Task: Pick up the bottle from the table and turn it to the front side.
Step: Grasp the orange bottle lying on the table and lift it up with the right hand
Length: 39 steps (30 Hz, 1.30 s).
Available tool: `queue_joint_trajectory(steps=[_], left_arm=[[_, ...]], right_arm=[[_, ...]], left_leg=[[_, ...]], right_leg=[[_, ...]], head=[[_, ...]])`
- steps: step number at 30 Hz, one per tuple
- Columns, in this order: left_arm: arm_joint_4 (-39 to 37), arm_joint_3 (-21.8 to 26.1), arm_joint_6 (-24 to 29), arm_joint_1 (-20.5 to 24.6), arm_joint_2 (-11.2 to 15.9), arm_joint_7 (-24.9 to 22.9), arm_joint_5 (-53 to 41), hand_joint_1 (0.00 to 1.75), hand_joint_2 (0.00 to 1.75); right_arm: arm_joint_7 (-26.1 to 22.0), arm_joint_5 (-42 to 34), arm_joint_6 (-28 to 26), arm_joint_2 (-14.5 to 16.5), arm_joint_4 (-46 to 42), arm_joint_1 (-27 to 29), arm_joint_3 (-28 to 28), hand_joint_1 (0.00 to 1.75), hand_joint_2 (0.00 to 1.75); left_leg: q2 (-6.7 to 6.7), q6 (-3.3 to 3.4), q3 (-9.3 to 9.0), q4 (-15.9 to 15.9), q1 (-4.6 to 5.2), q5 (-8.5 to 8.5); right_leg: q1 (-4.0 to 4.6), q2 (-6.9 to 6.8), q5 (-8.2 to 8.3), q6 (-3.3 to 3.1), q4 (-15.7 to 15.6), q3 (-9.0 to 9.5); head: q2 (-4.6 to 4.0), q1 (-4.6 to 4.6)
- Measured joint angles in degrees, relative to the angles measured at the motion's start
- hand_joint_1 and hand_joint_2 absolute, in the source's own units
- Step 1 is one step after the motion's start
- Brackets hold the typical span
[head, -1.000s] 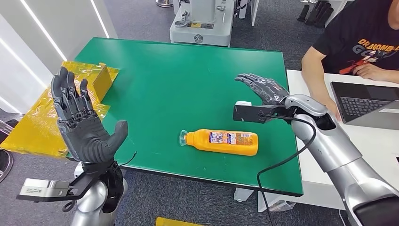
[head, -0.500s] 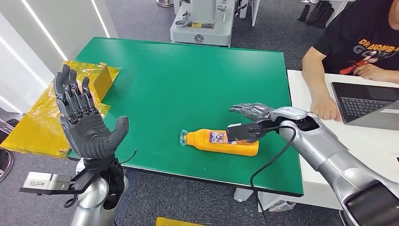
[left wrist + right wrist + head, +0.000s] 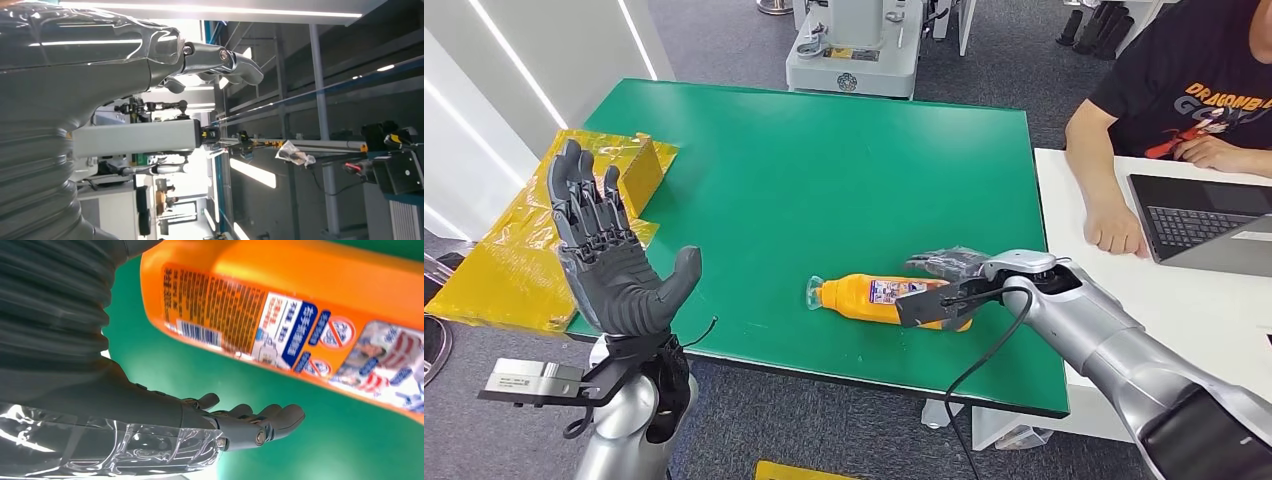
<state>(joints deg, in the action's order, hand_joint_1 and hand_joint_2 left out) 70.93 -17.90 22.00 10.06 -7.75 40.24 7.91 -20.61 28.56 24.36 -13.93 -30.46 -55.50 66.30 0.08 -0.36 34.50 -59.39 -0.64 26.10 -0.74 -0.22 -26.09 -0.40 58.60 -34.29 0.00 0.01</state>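
one bottle, one laptop, one person

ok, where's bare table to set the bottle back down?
Most of the green table is bare: the whole stretch beyond the orange bottle, and the near-left part between the bottle and the raised left hand. It is crowded around the bottle's base, where the right hand reaches in.

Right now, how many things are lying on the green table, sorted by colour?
Orange: 1, the orange bottle, lying on its side.
Yellow: 1, the yellow box at the table's edge on yellow wrapping.
Total: 2.
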Motion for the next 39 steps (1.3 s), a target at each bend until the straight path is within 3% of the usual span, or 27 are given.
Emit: queue_joint_trajectory(steps=[10, 20, 21, 24, 25, 39], left_arm=[[-0.1, 0.0, 0.5, 0.0, 0.3, 0.0, 0.5, 0.0, 1.75], [-0.1, 0.0, 0.9, 0.0, 0.4, 0.0, 1.2, 0.0, 1.75], [-0.1, 0.0, 0.9, 0.0, 0.4, 0.0, 1.2, 0.0, 1.75], [-0.1, -0.1, 0.9, 0.0, 0.5, 0.0, 1.3, 0.0, 1.75], [-0.1, -0.1, 0.8, 0.0, 0.5, 0.0, 1.3, 0.0, 1.75], [-0.1, -0.1, 0.6, -0.8, 0.5, 0.0, 0.4, 0.0, 1.75]], right_arm=[[1.7, 0.1, -2.5, 0.0, 1.9, 1.7, 2.8, 0.0, 1.75], [6.9, 1.8, -8.9, 0.0, 2.9, 4.5, 4.2, 0.0, 1.75], [6.9, 1.8, -9.1, 0.0, 2.9, 4.7, 4.2, 0.19, 1.75], [7.1, 1.8, -9.5, 0.0, 3.0, 4.9, 4.2, 1.5, 1.75], [7.1, 2.0, -9.9, 0.0, 3.0, 5.0, 4.2, 1.75, 1.75], [8.7, 4.6, -19.0, 0.0, 2.4, 7.7, 2.7, 1.75, 1.75]], left_leg=[[0.0, 0.0, -0.01, 0.0, 0.0, 0.0], [0.01, 0.0, -0.02, 0.0, 0.0, 0.0], [0.02, 0.0, -0.03, 0.0, 0.0, 0.0], [0.03, 0.0, -0.05, 0.0, 0.0, 0.0], [0.03, 0.0, -0.05, 0.0, 0.0, 0.0], [0.1, 0.0, -0.22, 0.0, -0.01, 0.0]], right_leg=[[0.0, 0.0, 0.0, 0.0, 0.0, 0.0], [0.0, 0.0, -0.01, 0.01, 0.0, 0.01], [0.0, 0.01, -0.01, 0.01, 0.0, 0.02], [0.0, 0.02, -0.01, 0.01, 0.0, 0.04], [0.0, 0.02, -0.01, 0.02, 0.0, 0.04], [0.01, 0.08, 0.0, 0.02, 0.0, 0.18]], head=[[0.0, -0.01], [0.0, -0.01], [0.0, -0.01], [0.0, -0.01], [0.0, -0.01], [0.0, 0.0]])
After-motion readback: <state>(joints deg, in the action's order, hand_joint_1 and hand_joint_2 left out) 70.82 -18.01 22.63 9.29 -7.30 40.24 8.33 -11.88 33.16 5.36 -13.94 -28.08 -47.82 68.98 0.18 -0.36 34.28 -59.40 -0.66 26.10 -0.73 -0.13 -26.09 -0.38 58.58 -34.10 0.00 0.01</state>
